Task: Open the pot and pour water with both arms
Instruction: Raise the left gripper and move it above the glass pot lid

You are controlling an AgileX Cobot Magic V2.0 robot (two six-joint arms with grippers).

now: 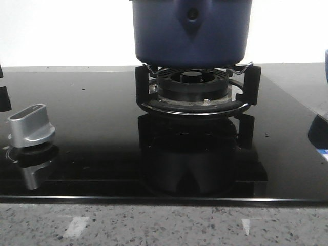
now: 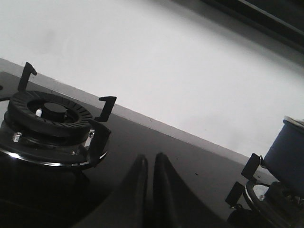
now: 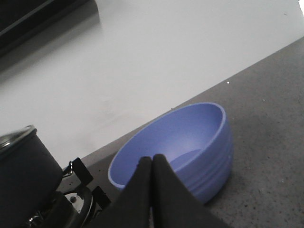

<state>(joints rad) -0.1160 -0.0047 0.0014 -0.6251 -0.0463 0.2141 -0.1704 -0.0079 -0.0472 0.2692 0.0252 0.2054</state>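
While both the left gripper [image 2: 151, 164] and the right gripper [image 3: 152, 164] have their jaws pressed together on nothing, the pot [image 1: 190, 32], round, matte navy and smooth-walled, sits on the black burner [image 1: 193, 87] of a glossy stove [image 1: 92, 128].

**A:** Where does the pot [image 1: 190, 31] sit?

**B:** Top centre of the front view, on the burner grate [image 1: 197, 89], which stands on the hob [image 1: 102, 154]. The hob lies on the surface [image 1: 164, 225], whose front strip fills the bottom of the frame.

**A:** And to the left?

**B:** A knob [image 1: 32, 124] sits on the hob at middle left, well apart from the grate.

**A:** Anything on the right?

**B:** A bowl [image 3: 190, 147] rests on the surface beside the hob, near the pot. In the left wrist view a second burner [image 2: 50, 118] sits at left, the pot at lower right.
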